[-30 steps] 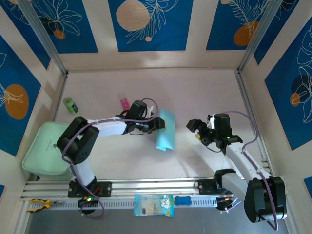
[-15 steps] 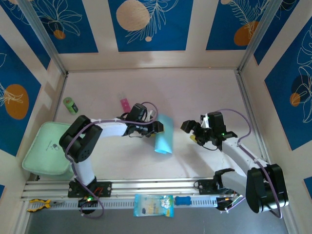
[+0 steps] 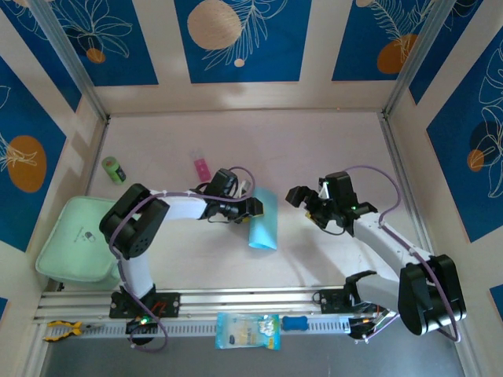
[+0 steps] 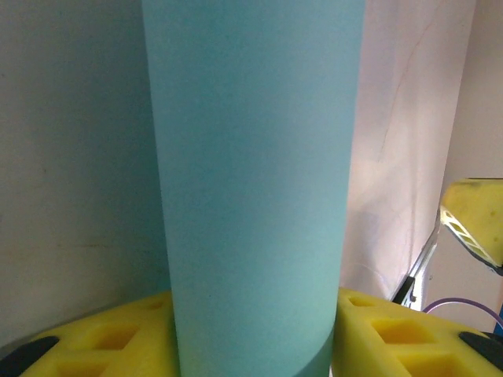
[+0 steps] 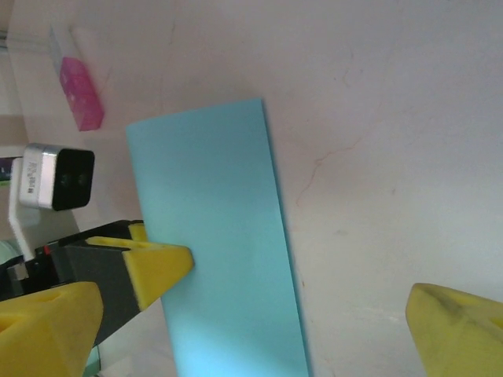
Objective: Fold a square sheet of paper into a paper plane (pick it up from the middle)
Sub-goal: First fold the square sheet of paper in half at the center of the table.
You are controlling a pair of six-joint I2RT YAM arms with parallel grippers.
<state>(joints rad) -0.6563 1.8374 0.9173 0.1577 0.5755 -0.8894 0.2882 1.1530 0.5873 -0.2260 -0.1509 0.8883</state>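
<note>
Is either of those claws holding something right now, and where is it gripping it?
The left gripper holds the folded light-blue sheet of paper, pinched at one long side. The right gripper is open and holds nothing.

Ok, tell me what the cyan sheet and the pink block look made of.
Cyan sheet: thin matte paper by the look, with even colour, no glare, and a soft curve where it bends. Pink block: possibly plastic, bright solid pink; too small to be sure.

Walls: we are seeing blue panels (image 3: 244,39) with white leaf drawings standing between cream strips (image 3: 318,39) | surface: pale table (image 3: 314,141) is lying evenly lit | near edge: aluminium rail (image 3: 251,297) is running across
</note>
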